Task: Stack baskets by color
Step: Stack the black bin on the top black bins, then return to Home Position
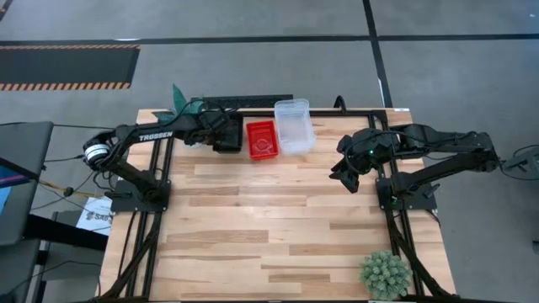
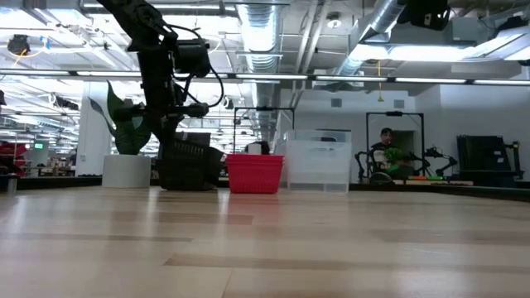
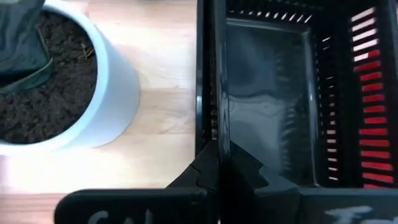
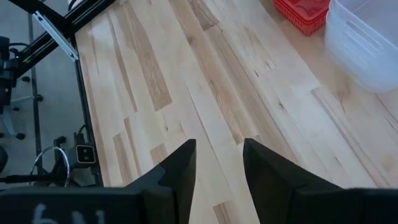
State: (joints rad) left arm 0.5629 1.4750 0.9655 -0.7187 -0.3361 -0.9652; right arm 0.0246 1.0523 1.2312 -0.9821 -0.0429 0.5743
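Note:
Three baskets stand in a row at the table's far edge. The black mesh basket (image 1: 227,135) is on the left, the red mesh basket (image 1: 262,139) in the middle, and the clear basket (image 1: 294,126) on the right. My left gripper (image 3: 219,155) is shut on a second black basket (image 3: 273,112), coming down at it from the left. In the low view the lower black basket (image 2: 186,165) sits at table level beside the red one (image 2: 254,174). My right gripper (image 4: 219,165) hangs open over bare wood at the right (image 1: 345,172), holding nothing. My left gripper pinches the upper black basket's side wall (image 3: 214,118), the one facing the white pot. One finger is inside the basket and one outside. The fingers slant down from above and from the table's left. The held basket is tilted and raised, going into the black basket that stands on the table.
A white pot with soil and a plant (image 3: 62,81) stands close to the black basket's left side, at the far left corner (image 2: 124,170). A small spiky green plant (image 1: 386,273) sits at the near right corner. The table's middle and near part show bare wood (image 1: 269,227).

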